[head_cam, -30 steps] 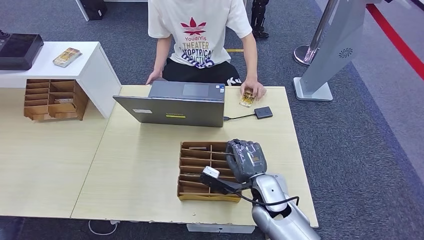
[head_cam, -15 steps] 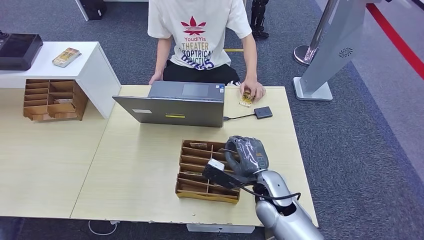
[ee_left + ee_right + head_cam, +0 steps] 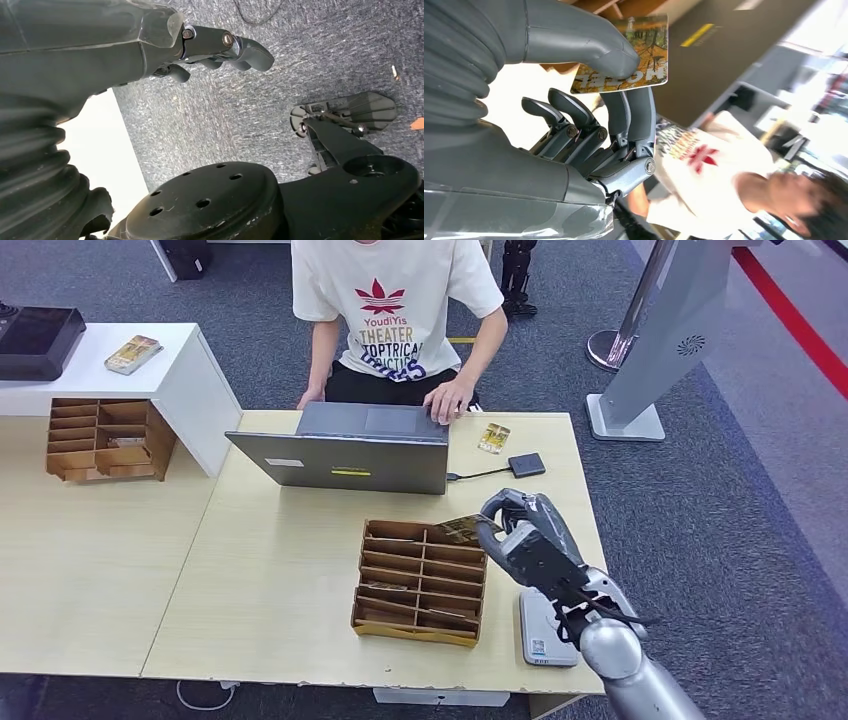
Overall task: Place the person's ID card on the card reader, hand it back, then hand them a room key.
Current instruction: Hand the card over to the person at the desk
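We see right robot hand [image 3: 528, 540] pinching room key card [image 3: 634, 52] between thumb and fingers, above wooden organizer [image 3: 420, 582]; left robot hand [image 3: 150, 45] hangs over carpet, fingers apart, empty.

A card [image 3: 634, 60] printed with orange-yellow autumn foliage is pinched by grey fingers [image 3: 624, 107]. The organizer [image 3: 420, 580] is brown, the bench [image 3: 270, 580] pale wood, the laptop [image 3: 345, 455] grey, the carpet [image 3: 740, 510] blue-grey.

The person's white short-sleeved T-shirt [image 3: 398, 300] bears a red trefoil logo above "YoudiYis" in red and "THEATER" and "OPTRICAL" in dark blue, while the autumn-forest printed room key card [image 3: 634, 60] pinched by the right hand [image 3: 589, 115] reads "HOTEL".
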{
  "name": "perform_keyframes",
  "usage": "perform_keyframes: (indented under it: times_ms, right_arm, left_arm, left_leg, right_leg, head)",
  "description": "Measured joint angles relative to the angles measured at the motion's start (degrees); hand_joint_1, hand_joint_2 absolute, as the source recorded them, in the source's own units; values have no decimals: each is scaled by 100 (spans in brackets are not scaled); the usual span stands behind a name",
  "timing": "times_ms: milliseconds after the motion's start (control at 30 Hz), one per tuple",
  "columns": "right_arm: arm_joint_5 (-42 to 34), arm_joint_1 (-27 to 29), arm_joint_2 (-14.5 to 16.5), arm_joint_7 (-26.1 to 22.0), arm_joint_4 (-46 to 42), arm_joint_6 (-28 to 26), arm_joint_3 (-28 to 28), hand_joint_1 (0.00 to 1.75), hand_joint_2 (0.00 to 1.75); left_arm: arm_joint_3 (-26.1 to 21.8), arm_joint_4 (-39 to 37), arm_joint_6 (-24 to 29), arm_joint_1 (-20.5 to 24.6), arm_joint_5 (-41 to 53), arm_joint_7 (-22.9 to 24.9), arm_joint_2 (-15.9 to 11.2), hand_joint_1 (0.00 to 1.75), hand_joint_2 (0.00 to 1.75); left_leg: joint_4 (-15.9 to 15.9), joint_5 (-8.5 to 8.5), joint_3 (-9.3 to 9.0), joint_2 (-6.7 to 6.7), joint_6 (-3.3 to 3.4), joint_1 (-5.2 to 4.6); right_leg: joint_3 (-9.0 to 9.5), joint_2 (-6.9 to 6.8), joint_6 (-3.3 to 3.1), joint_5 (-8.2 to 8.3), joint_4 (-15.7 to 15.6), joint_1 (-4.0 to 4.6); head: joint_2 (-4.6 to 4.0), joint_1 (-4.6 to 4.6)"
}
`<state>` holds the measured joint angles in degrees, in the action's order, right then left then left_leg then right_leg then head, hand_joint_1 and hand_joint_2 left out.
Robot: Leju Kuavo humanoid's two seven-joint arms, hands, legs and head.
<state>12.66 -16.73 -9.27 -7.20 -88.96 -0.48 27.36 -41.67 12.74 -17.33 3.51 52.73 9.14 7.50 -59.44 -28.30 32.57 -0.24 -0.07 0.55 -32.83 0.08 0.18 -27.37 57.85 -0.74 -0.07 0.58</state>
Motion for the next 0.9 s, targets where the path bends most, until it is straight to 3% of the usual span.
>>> perform_keyframes:
  times_ms: [200,500,900]
  right_arm:
    - [-657,252,-344,-241,-486,119,-368,175,175]
    - [-1433,427,-552,-514,-747,193,-673,175,175]
    - [-1152,102,-562,-382,-719,-56,-674,175,175]
  left_arm:
    - [-64,0,-1,-9,-5,-31,0,0,175]
    - [-123,0,-1,-9,15,-70,0,0,175]
    - [-128,0,-1,0,104,-70,0,0,175]
  left_leg:
    - [1,-1,0,2,0,2]
    - [2,0,1,1,0,4]
    - [1,1,3,0,0,2]
  right_leg:
    - [0,2,0,0,0,0]
    - [0,2,0,0,2,1]
    - [0,0,0,1,2,1]
  head:
    - [0,-1]
    - [0,-1]
    - [1,-1]
